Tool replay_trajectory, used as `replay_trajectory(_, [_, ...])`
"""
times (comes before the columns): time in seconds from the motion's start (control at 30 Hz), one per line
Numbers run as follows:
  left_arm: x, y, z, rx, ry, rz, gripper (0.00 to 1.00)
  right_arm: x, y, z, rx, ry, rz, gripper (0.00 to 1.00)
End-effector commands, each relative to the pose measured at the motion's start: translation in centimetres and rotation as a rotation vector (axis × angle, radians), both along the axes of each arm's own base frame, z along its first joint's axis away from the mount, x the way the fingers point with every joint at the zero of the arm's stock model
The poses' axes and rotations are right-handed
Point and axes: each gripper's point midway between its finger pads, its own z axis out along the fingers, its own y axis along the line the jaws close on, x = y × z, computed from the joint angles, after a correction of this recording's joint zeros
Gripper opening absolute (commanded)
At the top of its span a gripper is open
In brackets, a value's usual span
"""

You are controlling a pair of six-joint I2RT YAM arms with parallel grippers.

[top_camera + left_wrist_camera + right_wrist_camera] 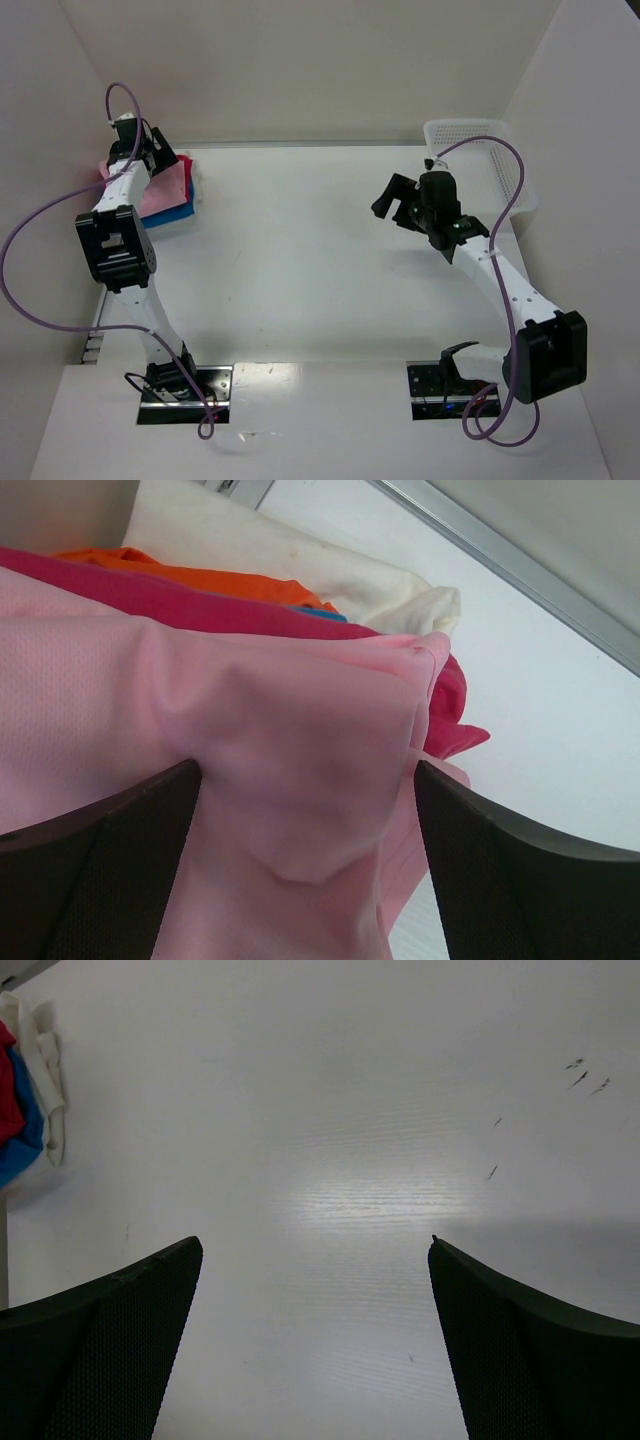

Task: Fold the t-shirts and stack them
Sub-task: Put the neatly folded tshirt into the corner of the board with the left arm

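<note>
The t-shirts lie stacked at the table's far left (pixel 168 197). A light pink t-shirt (pixel 250 720) is on top, over a magenta one (pixel 190 602), with orange (pixel 235 580), blue (pixel 326 612) and white (pixel 300 555) cloth beneath. My left gripper (pixel 308 810) hangs open just over the pink t-shirt, its fingers (pixel 110 865) wide apart on either side of a raised fold. In the top view it (pixel 158 152) is at the stack's far end. My right gripper (pixel 395 198) is open above bare table, nothing between its fingers (pixel 520 1360). The stack's edge (pixel 18 1120) shows far left there.
A white mesh basket (pixel 512 160) stands at the back right, behind the right arm. Walls close the table at the back and on both sides. A metal strip (pixel 510 565) runs along the back edge near the stack.
</note>
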Motion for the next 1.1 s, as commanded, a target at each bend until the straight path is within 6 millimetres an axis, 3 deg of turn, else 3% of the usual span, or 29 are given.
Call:
replay_trajectory(0.0, [1.3,0.9,3.3,0.038,-0.085,0.017,0.95,1.0,-0.4,1.8,-0.008,-0.039,-0.019,0.99])
replay_trajectory(0.13, [1.0,1.0,2.6,0.035,-0.084,0.032,0.95,1.0,-0.4,1.6,0.000,-0.039,-0.023,0.99])
replay_trajectory(0.33, [1.9,1.4,-1.7,-0.007,0.019,0.024,0.95,0.9,-0.5,1.1,-0.005,-0.027,-0.026,0.99])
replay_trajectory(0.47, [1.5,1.2,-2.9,-0.023,0.041,0.028,0.95,1.1,-1.0,1.3,-0.008,-0.032,-0.043,0.99])
replay_trajectory(0.57, [1.5,0.9,-0.3,-0.020,-0.006,0.014,0.95,1.1,-1.8,1.3,-0.019,-0.020,-0.068,0.99])
replay_trajectory(0.77, [-0.1,-0.7,11.1,0.006,-0.202,-0.052,0.96,2.0,-3.9,4.9,-0.016,-0.099,-0.113,0.99])
replay_trajectory(0.87, [-2.7,-1.8,18.2,0.030,-0.327,-0.080,0.97,2.5,-4.9,6.3,-0.035,-0.133,-0.135,0.99])
replay_trajectory(0.97, [-5.6,-3.1,22.6,0.054,-0.415,-0.103,0.99,3.1,-5.8,7.8,-0.037,-0.165,-0.154,0.99])
replay_trajectory(1.07, [-8.2,-5.1,24.0,0.052,-0.421,-0.185,0.99,3.4,-6.8,7.8,-0.042,-0.162,-0.172,0.99])
